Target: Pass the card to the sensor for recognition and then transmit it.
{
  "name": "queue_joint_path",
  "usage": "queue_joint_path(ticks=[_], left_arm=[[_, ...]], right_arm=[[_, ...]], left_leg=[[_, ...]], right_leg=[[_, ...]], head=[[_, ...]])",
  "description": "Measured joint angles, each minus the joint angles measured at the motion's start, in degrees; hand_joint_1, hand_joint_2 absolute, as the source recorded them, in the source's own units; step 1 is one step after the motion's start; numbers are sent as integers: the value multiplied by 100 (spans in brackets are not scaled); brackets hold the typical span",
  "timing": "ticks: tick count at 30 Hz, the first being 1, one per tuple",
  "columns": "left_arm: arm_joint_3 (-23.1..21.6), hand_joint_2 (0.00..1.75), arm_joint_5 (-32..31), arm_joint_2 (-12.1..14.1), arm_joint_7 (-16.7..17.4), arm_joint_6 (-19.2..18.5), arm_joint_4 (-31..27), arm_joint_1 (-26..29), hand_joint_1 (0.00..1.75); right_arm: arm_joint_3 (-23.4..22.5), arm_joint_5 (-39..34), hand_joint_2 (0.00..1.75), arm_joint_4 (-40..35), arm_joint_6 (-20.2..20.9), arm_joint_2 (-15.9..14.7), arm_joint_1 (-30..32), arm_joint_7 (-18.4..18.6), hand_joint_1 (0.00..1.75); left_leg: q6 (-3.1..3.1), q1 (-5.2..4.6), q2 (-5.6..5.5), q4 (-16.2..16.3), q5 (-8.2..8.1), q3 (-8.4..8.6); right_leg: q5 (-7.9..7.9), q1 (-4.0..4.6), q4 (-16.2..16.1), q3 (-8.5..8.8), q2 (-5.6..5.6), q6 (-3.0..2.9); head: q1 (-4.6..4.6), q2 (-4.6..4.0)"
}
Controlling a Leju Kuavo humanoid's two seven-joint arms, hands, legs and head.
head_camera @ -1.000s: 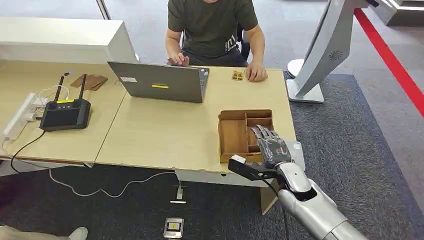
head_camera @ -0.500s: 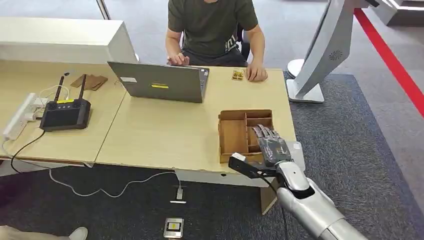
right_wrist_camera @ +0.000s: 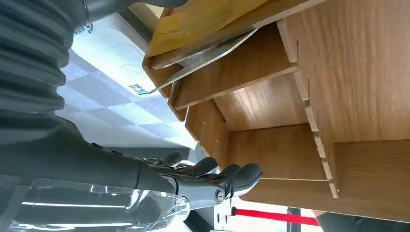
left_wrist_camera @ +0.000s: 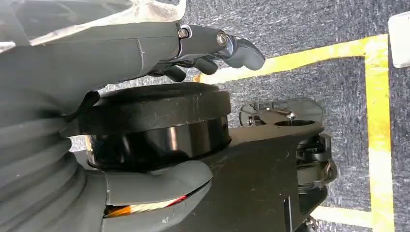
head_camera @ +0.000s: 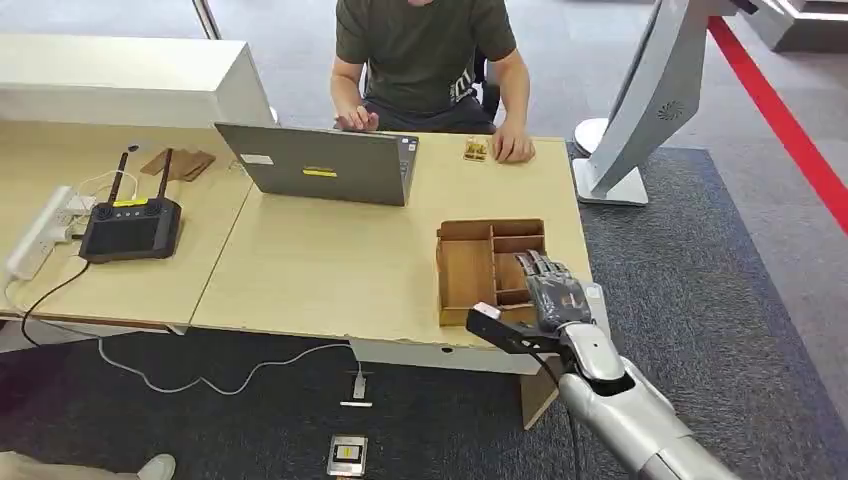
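A wooden divided tray (head_camera: 465, 268) sits at the table's near right corner. My right hand (head_camera: 552, 292) hovers over its small right compartments, fingers stretched forward, thumb out to the side, holding nothing. In the right wrist view the fingers (right_wrist_camera: 232, 176) reach along the tray wall (right_wrist_camera: 290, 150). A thin pale card (right_wrist_camera: 208, 55) leans in a narrow slot under a yellowish sheet (right_wrist_camera: 203, 19). A flat white sensor pad (head_camera: 598, 305) lies just right of the tray, its surface (right_wrist_camera: 113, 58) bearing a small code mark. My left hand (left_wrist_camera: 212, 46) hangs above the carpet, fingers loosely bent and apart from the thumb, with nothing in it.
A person (head_camera: 425, 50) sits across the table behind a grey laptop (head_camera: 325, 165), one hand beside a small yellow item (head_camera: 476, 150). A black controller (head_camera: 130, 228) and power strip (head_camera: 40, 230) lie far left. A white kiosk stand (head_camera: 650, 90) rises to the right.
My right hand has shifted slightly to the right over the tray's small compartments. Nothing else on the table has moved.
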Motion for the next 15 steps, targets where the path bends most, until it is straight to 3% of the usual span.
queue_joint_path(ticks=[12, 13, 14, 15], left_arm=[[-7, 175, 59, 0, 7, 70, 2, -1, 0], [-7, 175, 61, 0, 7, 70, 2, -1, 0], [-7, 175, 61, 0, 4, 72, 2, -1, 0], [-7, 175, 63, 0, 2, 72, 2, -1, 0]], right_arm=[[-44, 33, 175, 57, -35, 4, 2, -66, 0], [-46, 33, 175, 57, -35, 7, 2, -66, 7], [-46, 33, 175, 57, -35, 7, 3, -70, 169], [-46, 33, 175, 57, -35, 7, 2, -76, 169]], left_leg=[[0, 0, 0, 0, 0, 0], [0, 0, 0, 0, 0, 0], [0, 0, 0, 0, 0, 0], [0, 0, 0, 0, 0, 0]], right_leg=[[0, 0, 0, 1, 0, 0], [0, 0, 0, 0, 0, 0], [0, 0, 0, 0, 0, 0], [0, 0, 0, 0, 0, 0]], head=[[0, 0], [0, 0], [0, 0], [0, 0]])
